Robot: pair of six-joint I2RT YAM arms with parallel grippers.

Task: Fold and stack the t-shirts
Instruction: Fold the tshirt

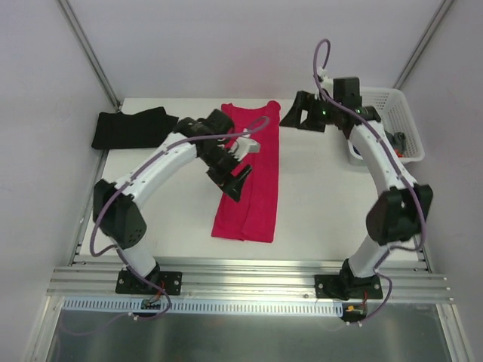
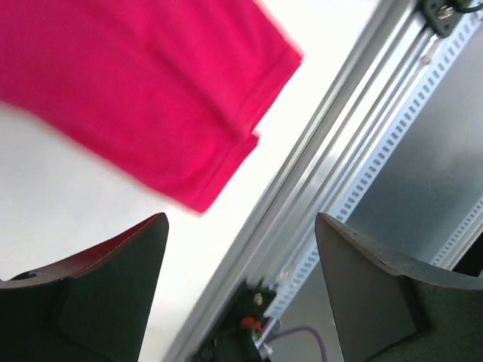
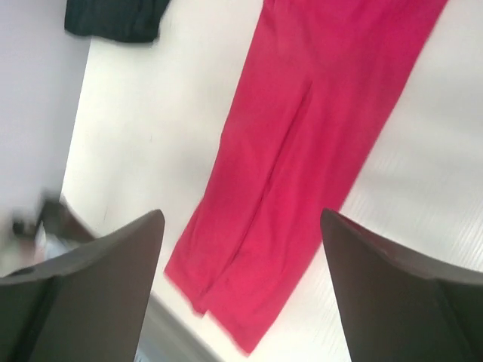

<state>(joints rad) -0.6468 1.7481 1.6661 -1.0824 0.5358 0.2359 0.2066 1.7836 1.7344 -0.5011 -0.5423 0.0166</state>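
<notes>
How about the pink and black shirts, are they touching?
Apart: the right wrist view shows bare table between the pink shirt and the black shirt.

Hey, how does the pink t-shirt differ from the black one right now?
The pink t-shirt is folded into a long, smooth strip; the black t-shirt is a compact, flat rectangle. The pink one lies mid-table, the black one at the far left corner. Both rest on the table.
</notes>
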